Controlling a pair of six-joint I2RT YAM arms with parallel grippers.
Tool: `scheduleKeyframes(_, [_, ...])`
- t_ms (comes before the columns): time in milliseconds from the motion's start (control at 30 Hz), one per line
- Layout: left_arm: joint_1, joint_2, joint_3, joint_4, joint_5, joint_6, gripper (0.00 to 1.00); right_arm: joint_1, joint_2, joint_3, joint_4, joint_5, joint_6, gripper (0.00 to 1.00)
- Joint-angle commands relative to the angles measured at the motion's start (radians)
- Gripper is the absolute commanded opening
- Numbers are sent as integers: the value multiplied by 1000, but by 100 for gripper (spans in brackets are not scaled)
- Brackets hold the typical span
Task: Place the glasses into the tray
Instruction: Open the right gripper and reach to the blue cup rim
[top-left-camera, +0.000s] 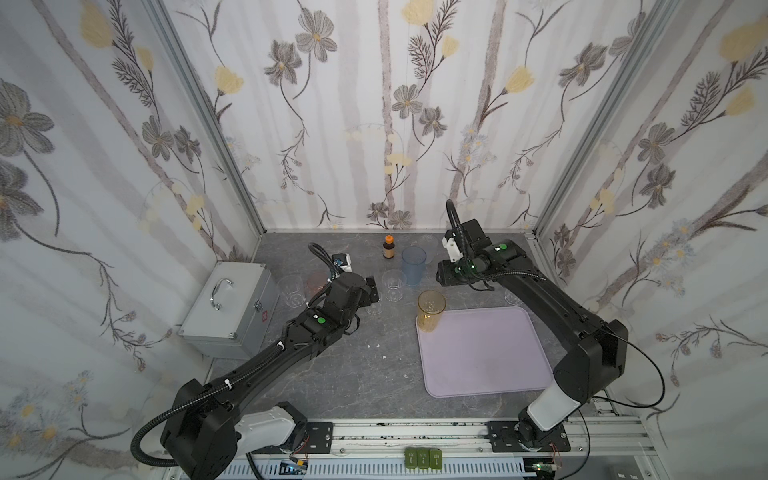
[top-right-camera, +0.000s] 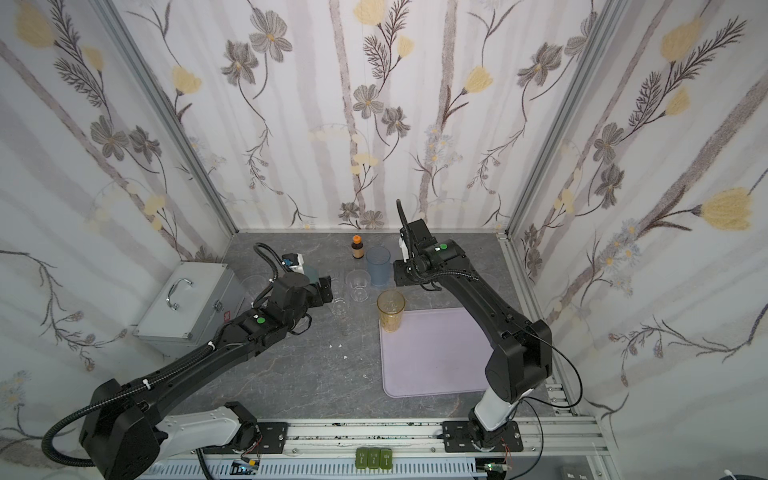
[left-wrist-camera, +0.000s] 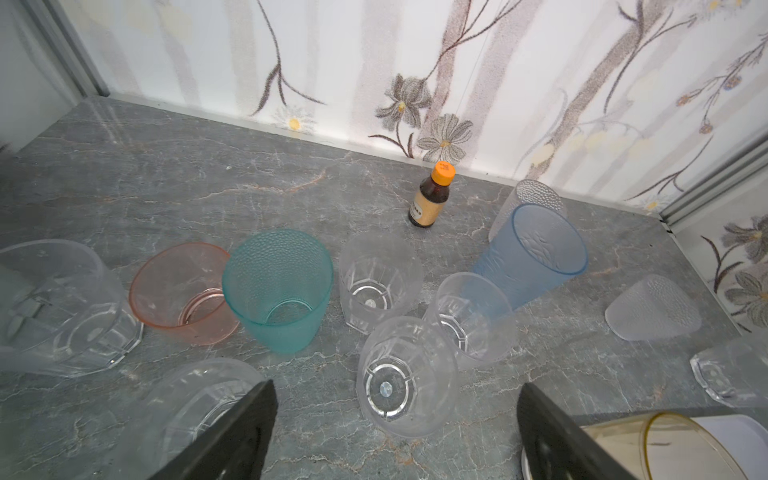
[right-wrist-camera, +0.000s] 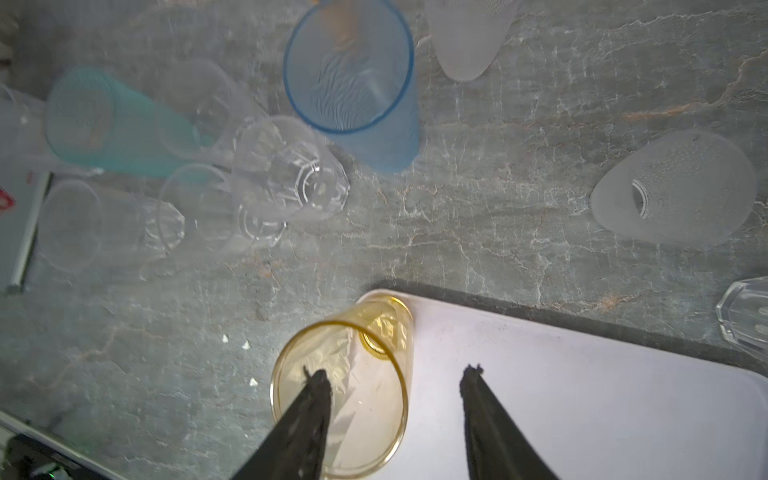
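The amber glass (top-left-camera: 431, 309) stands upright in the tray's (top-left-camera: 490, 361) far left corner, probably to leave room for the others. The right gripper (right-wrist-camera: 394, 372) hangs above it, jaws apart, gripping nothing. The left gripper (left-wrist-camera: 397, 388), wide open and empty, faces a clear glass (left-wrist-camera: 407, 376). Its wrist view best shows that line-up.
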Motion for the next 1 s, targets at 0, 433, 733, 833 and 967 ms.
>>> scheduleKeyframes(0, [6, 0, -7, 18, 9, -62, 94, -29, 61, 42, 169, -68, 118, 58])
scheduleKeyframes(433, [-47, 49, 17, 25, 33, -69, 94, -41, 400, 317, 207, 26, 257, 52])
scheduleKeyframes(733, [-56, 122, 64, 36, 74, -61, 93, -13, 503, 381, 192, 74, 217, 43])
scheduleKeyframes(833, [-57, 131, 78, 39, 81, -59, 92, -9, 522, 392, 192, 99, 207, 37])
scheduleKeyframes(967, [-59, 132, 73, 41, 80, -53, 92, -8, 531, 397, 180, 134, 187, 26])
